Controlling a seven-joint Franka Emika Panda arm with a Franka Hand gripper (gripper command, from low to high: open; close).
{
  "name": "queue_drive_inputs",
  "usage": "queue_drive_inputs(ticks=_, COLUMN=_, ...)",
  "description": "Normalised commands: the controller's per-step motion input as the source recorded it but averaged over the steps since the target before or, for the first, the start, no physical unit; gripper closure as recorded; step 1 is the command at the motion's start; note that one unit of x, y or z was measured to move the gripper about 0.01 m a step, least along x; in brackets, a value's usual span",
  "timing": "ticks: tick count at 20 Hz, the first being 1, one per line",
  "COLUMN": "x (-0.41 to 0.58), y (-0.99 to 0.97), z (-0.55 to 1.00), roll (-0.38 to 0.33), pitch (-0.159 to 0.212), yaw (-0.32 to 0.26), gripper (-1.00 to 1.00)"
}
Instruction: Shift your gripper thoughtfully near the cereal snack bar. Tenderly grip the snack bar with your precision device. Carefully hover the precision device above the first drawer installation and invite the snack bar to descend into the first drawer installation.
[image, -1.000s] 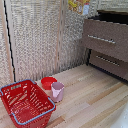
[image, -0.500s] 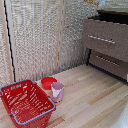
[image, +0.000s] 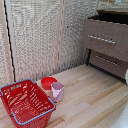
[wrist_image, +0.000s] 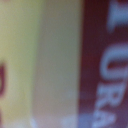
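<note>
The wrist view is filled by a very close, blurred printed surface, yellow on one side and dark red with white letters on the other. It looks like the cereal snack bar (wrist_image: 100, 65). No fingers show in that view. In the exterior view the brown dresser stands at the exterior view's right. Its top drawer (image: 105, 37) has a long silver bar handle, and a dark gap shows above the drawer front. The snack bar's lower edge shows at the top right of the exterior view, but the gripper does not show. A white shape (image: 126, 76) at the right edge may be part of the arm.
A second brown drawer (image: 107, 61) sits below the top one. A red plastic basket (image: 25, 102) stands on the wooden floor at the exterior view's left. A red bowl (image: 47, 82) and a pink cup (image: 57, 91) stand beside it. Pale slatted panels form the back wall.
</note>
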Motion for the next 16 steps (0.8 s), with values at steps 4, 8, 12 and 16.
queue_drive_inputs(ticks=4, x=-0.068, y=-0.56, z=-0.24, roll=-0.004, pitch=0.006, yaw=0.001, gripper=-1.00)
queue_drive_inputs(ticks=8, x=0.011, y=-0.20, z=-0.14, roll=-0.040, pitch=0.057, yaw=0.071, gripper=-1.00)
queue_drive_inputs(ticks=12, x=0.102, y=-0.01, z=0.04, roll=-0.032, pitch=0.027, yaw=0.052, gripper=-1.00)
queue_drive_inputs(ticks=16, x=0.184, y=0.19, z=0.04, roll=-0.003, pitch=0.000, yaw=0.027, gripper=-1.00)
